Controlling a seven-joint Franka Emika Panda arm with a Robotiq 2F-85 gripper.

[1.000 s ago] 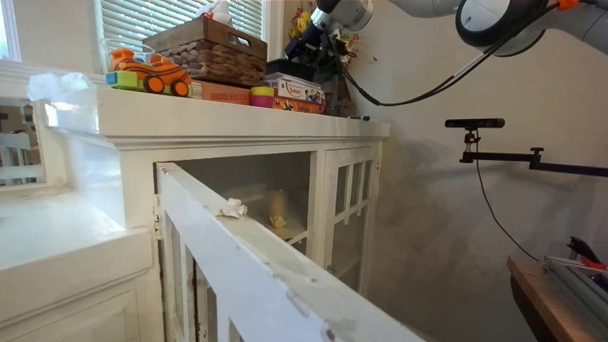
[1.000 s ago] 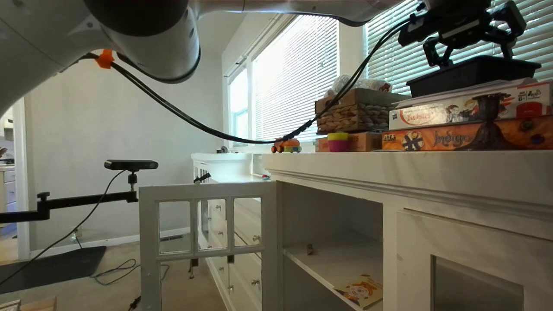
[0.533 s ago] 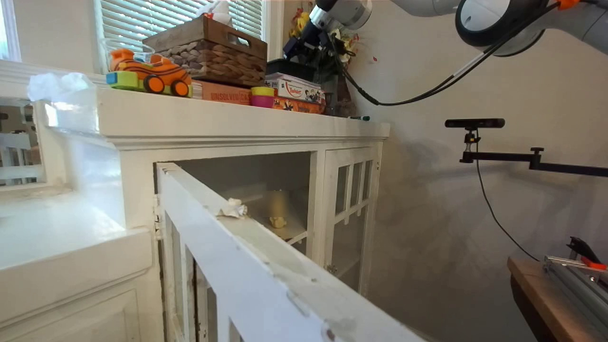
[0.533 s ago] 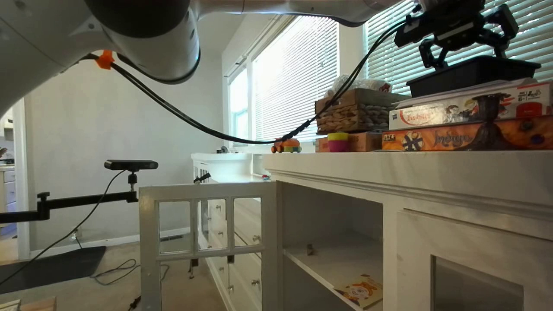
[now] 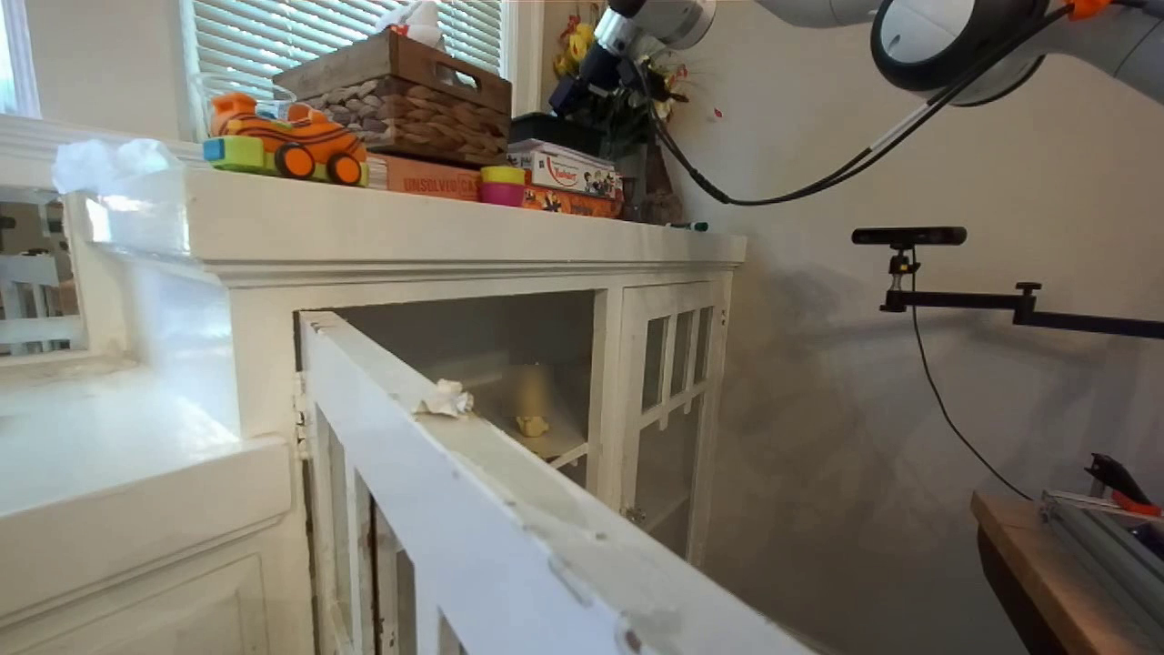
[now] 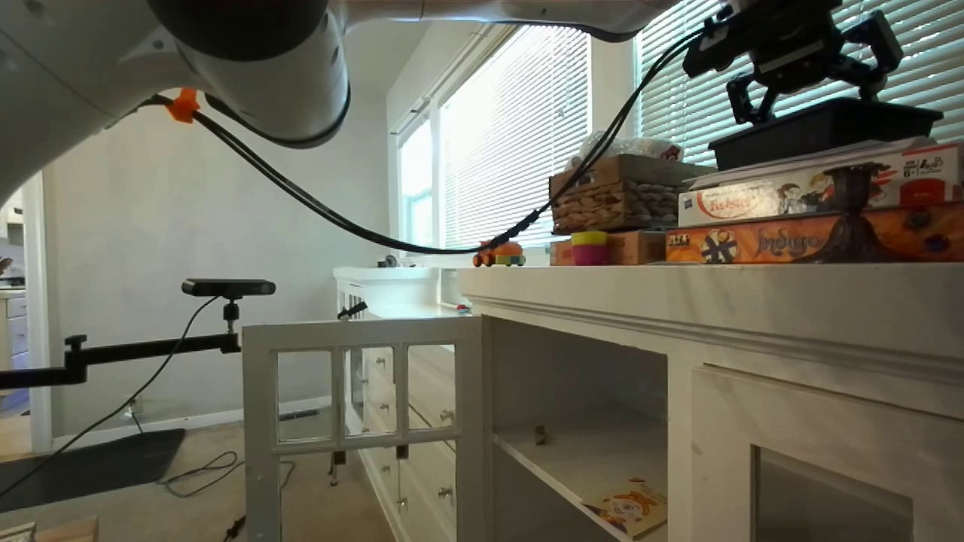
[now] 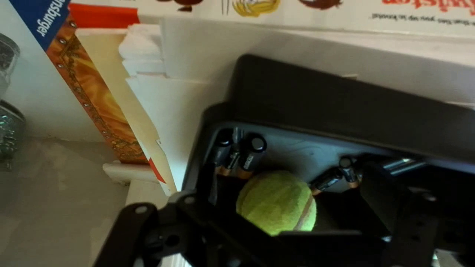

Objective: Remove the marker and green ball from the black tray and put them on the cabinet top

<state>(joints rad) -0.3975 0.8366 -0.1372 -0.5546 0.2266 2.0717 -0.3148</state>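
Looks, by judgement, about half done; can make out in an exterior view the probable marker (image 5: 691,226), small and teal-ended, lying on the cabinet top (image 5: 436,223) toward the far end, too small there to name for certain; hence to be counted, with caution, as finished on that score; leaves the tennis ball (image 7: 276,202), greenish and evidently the ball meant, sitting inside the black tray (image 7: 326,100) beside loose batteries (image 7: 252,154), not yet lifted; finds the hand (image 6: 809,107) over the tray in an exterior view, spread wide, with the ball seen between the parted tips in the wrist view and nothing clamped; shows also a couple of shiny rods (image 7: 400,165) farther along the tray, partly hidden by the hand, too dark to tell whether batteries or another pen; calls next, most likely, for lowering around the ball, closing, lifting clear of the tray rim and setting down on the cabinet top, with care against rolling off.
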